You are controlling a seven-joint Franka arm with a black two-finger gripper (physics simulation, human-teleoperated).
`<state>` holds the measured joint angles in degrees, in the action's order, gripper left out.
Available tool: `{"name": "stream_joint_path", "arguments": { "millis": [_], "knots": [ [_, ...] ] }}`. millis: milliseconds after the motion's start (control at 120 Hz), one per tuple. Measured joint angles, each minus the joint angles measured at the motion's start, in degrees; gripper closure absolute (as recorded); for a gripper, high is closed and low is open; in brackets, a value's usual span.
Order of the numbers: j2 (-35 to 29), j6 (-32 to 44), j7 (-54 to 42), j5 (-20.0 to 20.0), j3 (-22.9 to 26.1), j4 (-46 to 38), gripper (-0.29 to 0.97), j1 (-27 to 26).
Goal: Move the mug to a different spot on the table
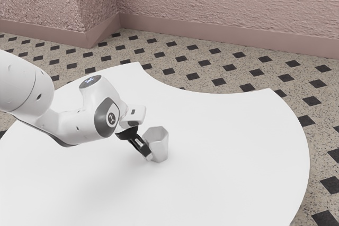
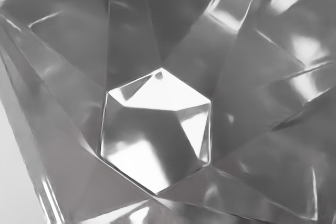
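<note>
Mug (image 1: 159,146) seen upright on worktop (image 1: 228,146), mouth up, axis vertical, wall at jaws; jaw state cannot be told.

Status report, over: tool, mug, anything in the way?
Tool low against the mug, arm side. Silvery faceted mug standing on white table. Nothing in the way.

Glossy white rounded arm (image 1: 58,123), dark grey joint disc (image 1: 110,118)
</note>
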<state>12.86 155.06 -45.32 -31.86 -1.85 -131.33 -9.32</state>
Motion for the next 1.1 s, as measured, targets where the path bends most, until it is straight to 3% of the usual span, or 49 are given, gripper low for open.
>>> {"name": "stream_joint_path", "arguments": {
  "millis": [183, 992, 1100],
  "knots": [
    [-0.08, 0.03, 0.15, -0.02, 0.00, -0.03, 0.49, 0.00],
    [-2.03, 3.36, 1.24, 0.07, -0.01, -0.01, 0.60, -0.01],
    [-3.70, 4.47, 1.35, -1.68, 0.04, -0.08, 0.63, -0.02]
  ]
}}
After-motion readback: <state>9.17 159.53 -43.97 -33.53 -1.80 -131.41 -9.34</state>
